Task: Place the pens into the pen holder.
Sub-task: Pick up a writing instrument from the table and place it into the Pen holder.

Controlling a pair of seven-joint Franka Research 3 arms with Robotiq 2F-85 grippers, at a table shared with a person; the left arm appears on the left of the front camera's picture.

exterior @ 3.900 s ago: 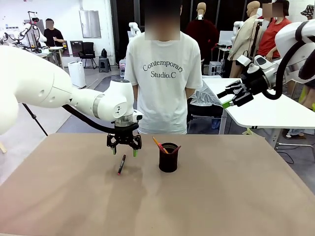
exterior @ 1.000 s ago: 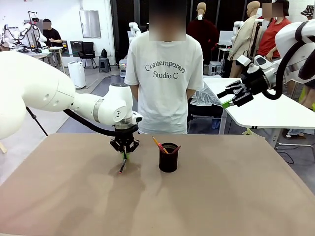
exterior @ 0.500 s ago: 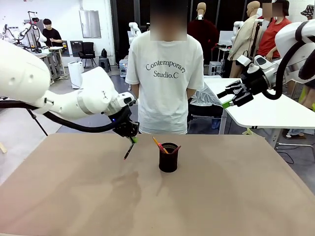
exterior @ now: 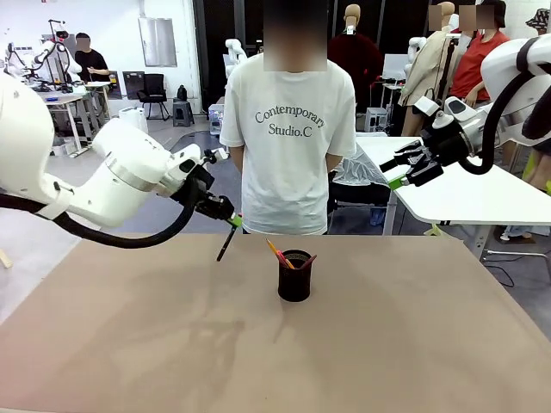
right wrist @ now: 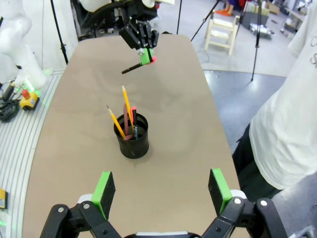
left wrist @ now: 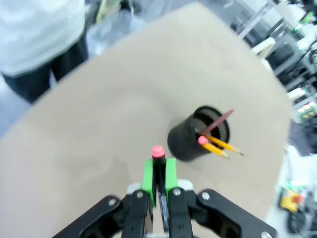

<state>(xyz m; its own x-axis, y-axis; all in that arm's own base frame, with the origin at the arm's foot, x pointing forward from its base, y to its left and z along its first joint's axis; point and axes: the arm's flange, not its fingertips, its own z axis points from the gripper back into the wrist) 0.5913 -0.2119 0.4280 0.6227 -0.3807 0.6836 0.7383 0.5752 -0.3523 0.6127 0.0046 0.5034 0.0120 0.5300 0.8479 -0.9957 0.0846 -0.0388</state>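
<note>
The left gripper is clenched on a thin dark pen with a pinkish-red end, held in the air above the far part of the brown worktop, left of its middle, with the pen slanting down from the green pads. The left wrist view adds what the front view cannot: the pen's pink tip pokes out just past the two pads, which press flat on either side of it. The right wrist view shows the same pen from the opposite side, as a dark stick hanging below the closed fingers.

The small black cylindrical wire-mesh pen holder stands upright near the middle of the worktop, towards its far edge, well apart from the held pen. From the right wrist view it holds orange-yellow pencil-like sticks and a pinkish-red one, all leaning on the rim.

The right gripper hangs released, jaws wide, off the worktop's right side, holding nothing.

A person in a white T-shirt printed "Contemporary Studio.C" stands at the far edge. The near half of the worktop and both side edges lie bare.
</note>
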